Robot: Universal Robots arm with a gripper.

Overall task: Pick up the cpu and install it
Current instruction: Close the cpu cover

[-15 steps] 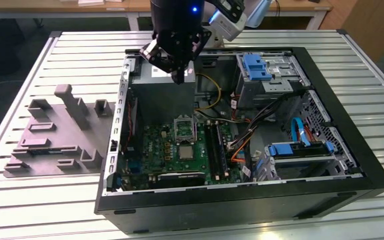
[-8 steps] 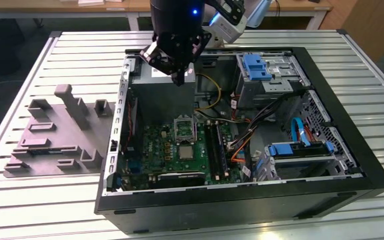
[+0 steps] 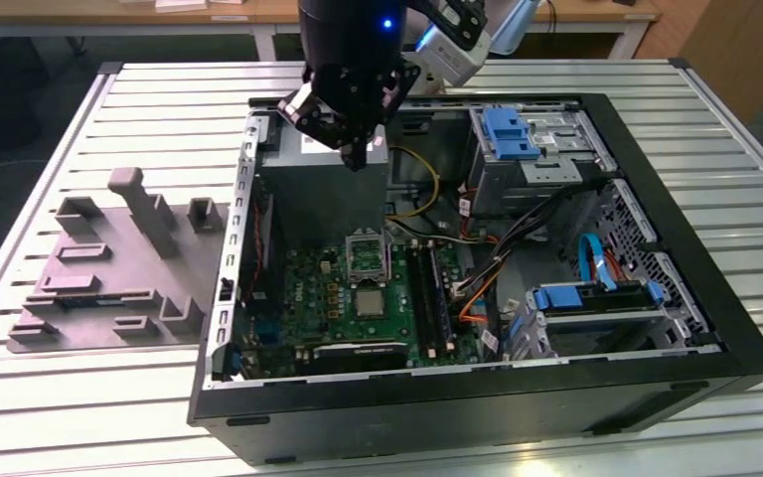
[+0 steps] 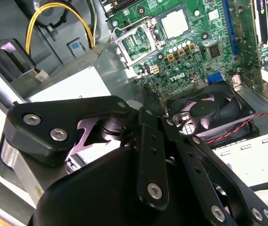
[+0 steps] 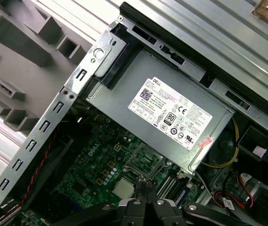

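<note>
Tool (image 3: 354, 159) fingers pressed together, holding nothing, hovering above the power supply (image 5: 171, 115). Cpu (image 3: 374, 302) lies in the motherboard (image 3: 315, 298) socket, just beside the open load frame. Risk: misaligned descent clips socket frame or bends pins.
</note>
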